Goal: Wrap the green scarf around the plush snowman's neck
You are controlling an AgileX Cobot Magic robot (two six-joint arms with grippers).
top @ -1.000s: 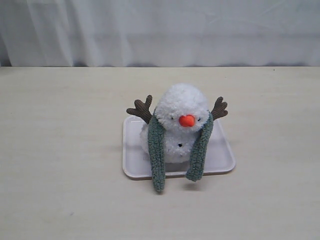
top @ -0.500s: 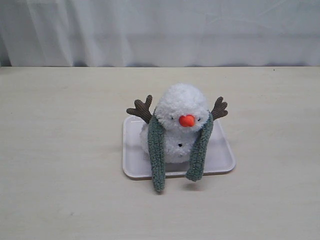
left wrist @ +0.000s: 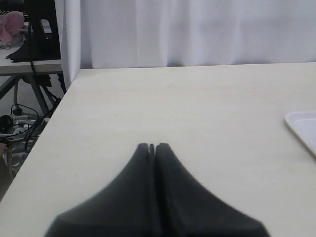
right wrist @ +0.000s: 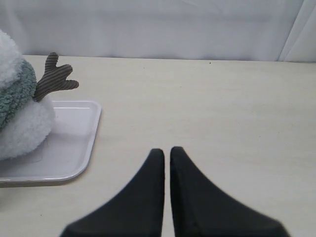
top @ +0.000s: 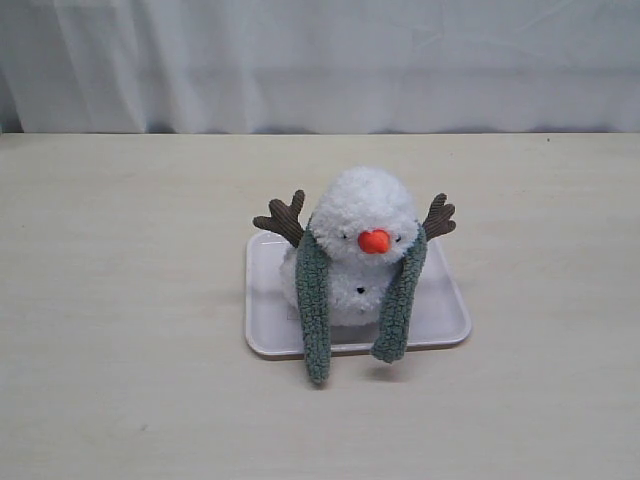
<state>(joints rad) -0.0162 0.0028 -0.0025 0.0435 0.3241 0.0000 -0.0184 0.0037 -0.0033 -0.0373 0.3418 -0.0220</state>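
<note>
The green scarf [top: 313, 300] is draped behind the snowman's neck [top: 358, 264], and its 2 ends hang down the front of the plush snowman [top: 362, 208], 1 on each side of the body, apart and not crossed. The end on the left arm's side runs over the front rim of the white tray [top: 262, 325] and its tip lies on the table [top: 120, 300]. The shorter end on the right arm's side stops at about the tray's front rim. The snowman sits upright on the tray near the middle of the table, its orange nose [top: 374, 241] facing the exterior camera and its 2 brown twig arms [top: 282, 217] raised. A white curtain [top: 320, 60] hangs behind the table. Neither arm appears in the exterior view. The left gripper [left wrist: 152, 146] hangs over bare table, its black fingers pressed together and holding nothing, with only a corner of the tray at the frame's edge. The right gripper [right wrist: 167, 150] has its fingers drawn nearly together, a thin slit between them, also empty, and is apart from the tray and snowman.
</note>
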